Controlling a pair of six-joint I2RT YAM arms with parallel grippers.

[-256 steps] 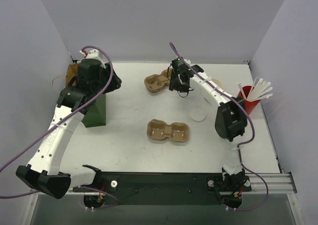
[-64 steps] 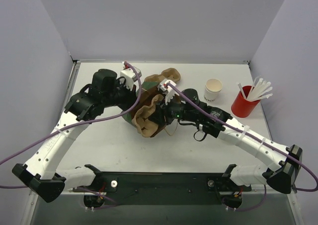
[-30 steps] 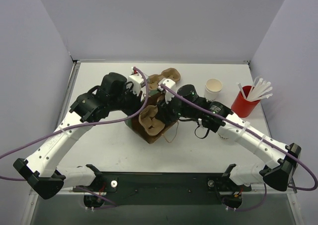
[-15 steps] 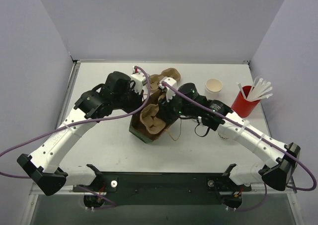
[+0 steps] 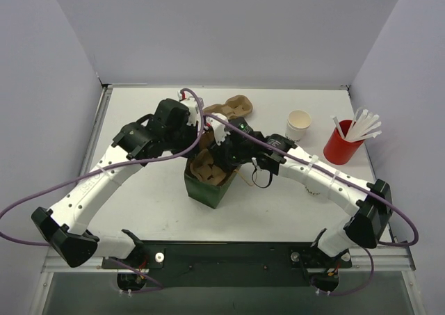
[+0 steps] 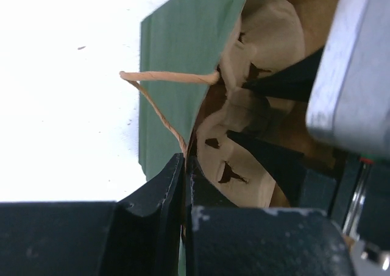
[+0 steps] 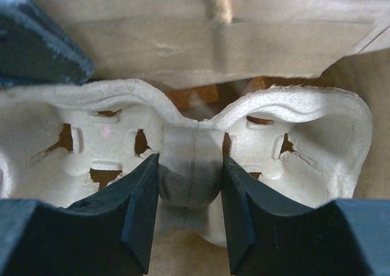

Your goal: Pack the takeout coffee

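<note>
A green paper bag (image 5: 207,190) stands mid-table with its mouth up. A brown pulp cup carrier (image 5: 206,167) sits inside it. My left gripper (image 5: 195,147) is shut on the bag's rim; in the left wrist view the jaws (image 6: 184,166) pinch the rim edge beside the twine handle (image 6: 163,77). My right gripper (image 5: 222,154) reaches into the bag and is shut on the carrier's middle bridge (image 7: 190,166), with the cup wells (image 7: 298,136) on either side. The lidded white takeout coffee is partly visible under my right forearm.
A second pulp carrier (image 5: 235,107) lies behind the bag. A white cup with a tan inside (image 5: 299,124) stands at the back right. A red cup of white straws (image 5: 345,145) is at the far right. Walls enclose the table.
The bag has gone from lying tilted to standing upright. Both grippers shifted toward the front, and the carrier sits deeper inside the bag.
</note>
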